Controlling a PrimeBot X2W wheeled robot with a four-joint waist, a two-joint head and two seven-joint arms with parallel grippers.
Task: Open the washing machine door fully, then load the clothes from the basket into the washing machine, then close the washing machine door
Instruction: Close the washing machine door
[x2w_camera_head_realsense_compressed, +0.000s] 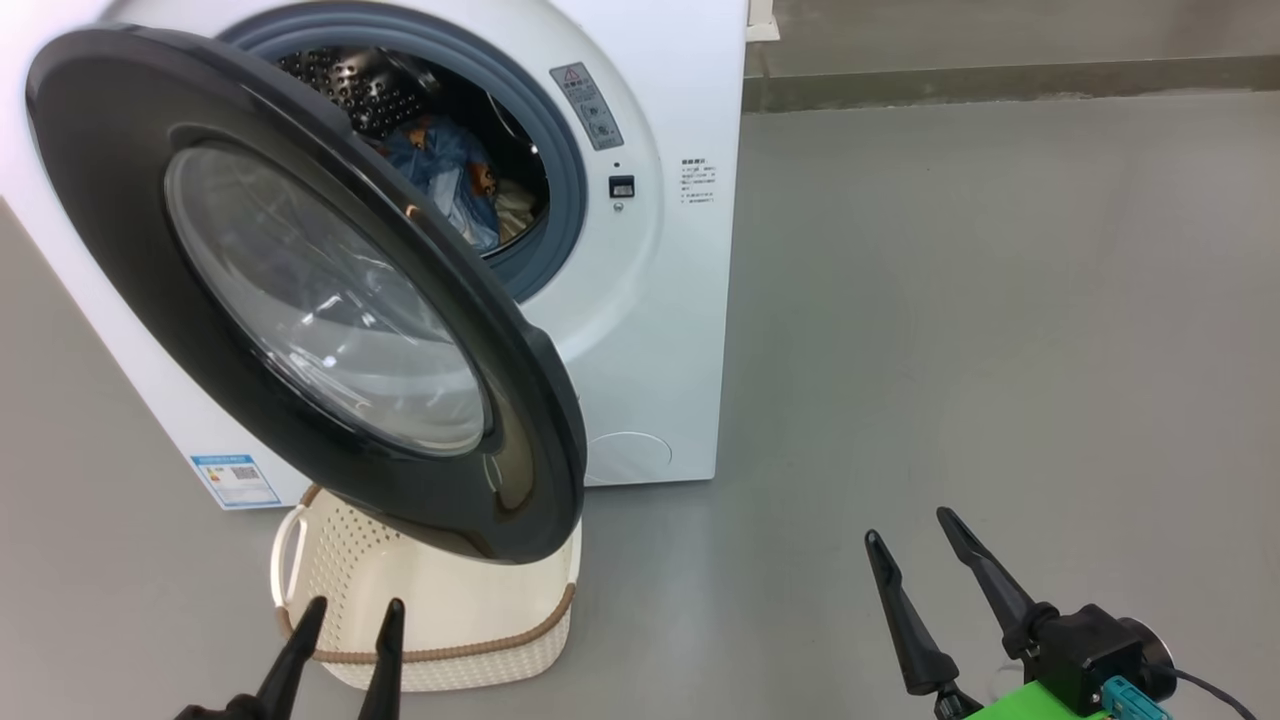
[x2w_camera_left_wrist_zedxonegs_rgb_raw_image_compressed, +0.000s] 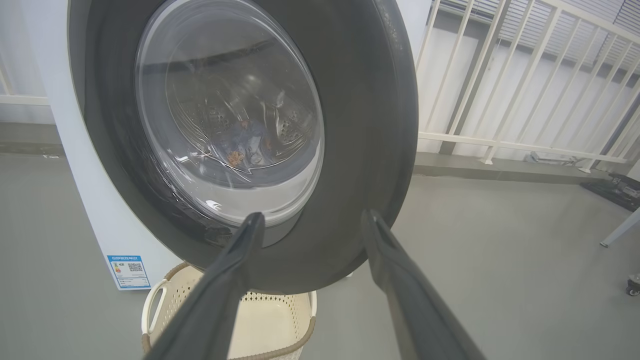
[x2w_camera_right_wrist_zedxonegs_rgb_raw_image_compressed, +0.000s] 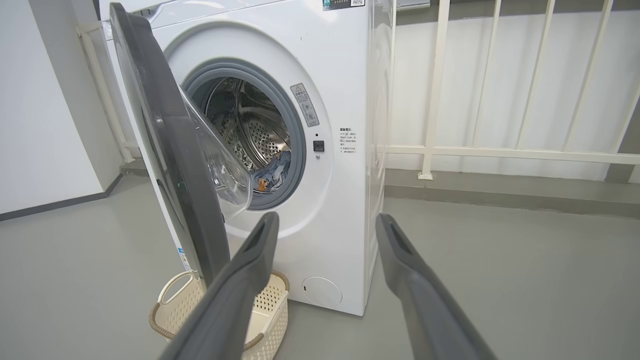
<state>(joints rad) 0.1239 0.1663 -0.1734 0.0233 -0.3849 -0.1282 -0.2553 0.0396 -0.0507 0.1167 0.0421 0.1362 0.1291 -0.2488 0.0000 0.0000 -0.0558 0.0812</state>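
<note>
Door (x2w_camera_head_realsense_compressed: 320, 300) at frame left hides half the basket (x2w_camera_head_realsense_compressed: 480, 655) — clothes (x2w_camera_head_realsense_compressed: 450, 175) dim in drum (x2w_camera_head_realsense_compressed: 370, 90); left gripper (x2w_camera_head_realsense_compressed: 357, 602), right gripper (x2w_camera_head_realsense_compressed: 908, 524) spread, empty.

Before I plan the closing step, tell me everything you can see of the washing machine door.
The washing machine door is a large round disc with a wide glossy black rim and a clear glass bowl bulging toward the drum. It stands swung open, hinged at the washing machine's left side, its lower edge above the basket. Nothing touches it; the open left gripper sits below, apart.
</note>
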